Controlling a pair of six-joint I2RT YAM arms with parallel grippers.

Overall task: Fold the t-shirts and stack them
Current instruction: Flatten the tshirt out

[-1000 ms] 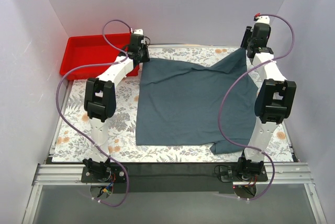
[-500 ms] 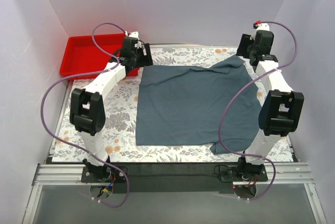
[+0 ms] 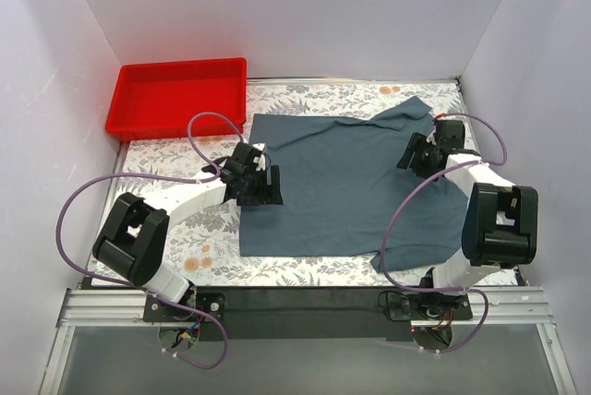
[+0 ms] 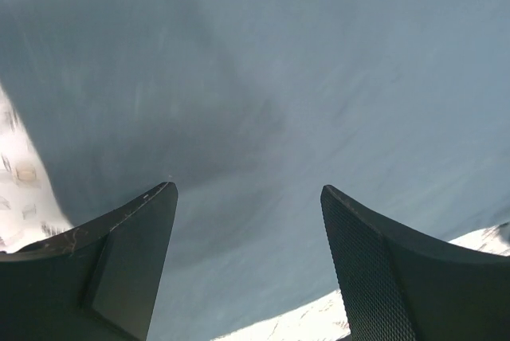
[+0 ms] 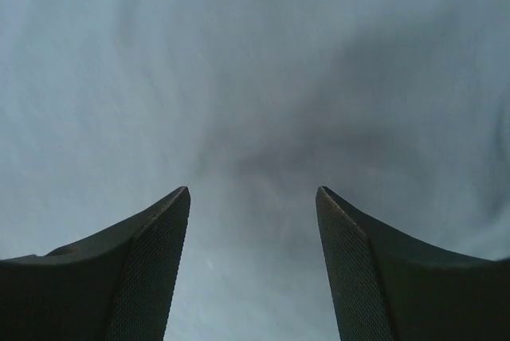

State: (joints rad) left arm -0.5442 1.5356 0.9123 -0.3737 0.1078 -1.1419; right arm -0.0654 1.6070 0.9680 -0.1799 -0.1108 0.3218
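One slate blue-grey t-shirt [image 3: 342,183] lies spread flat on the floral table cover, its far right corner folded over and a sleeve sticking out at the near right. My left gripper [image 3: 261,183] is open and low over the shirt's left edge; in the left wrist view the cloth [image 4: 263,94] fills the frame between the open fingers [image 4: 374,269], with a strip of table cover below. My right gripper [image 3: 417,152] is open and low over the shirt's right part; the right wrist view shows only cloth [image 5: 255,86] between the fingers [image 5: 143,269].
A red tray [image 3: 175,95] stands at the far left corner, on the floral cover [image 3: 199,220]. White walls close in the left, back and right sides. The arm bases sit on a black rail [image 3: 305,303] at the near edge.
Both arms have come back from the far corners toward the middle and dropped low over the shirt. The shirt's far right corner, lifted a second ago, now lies on the table.
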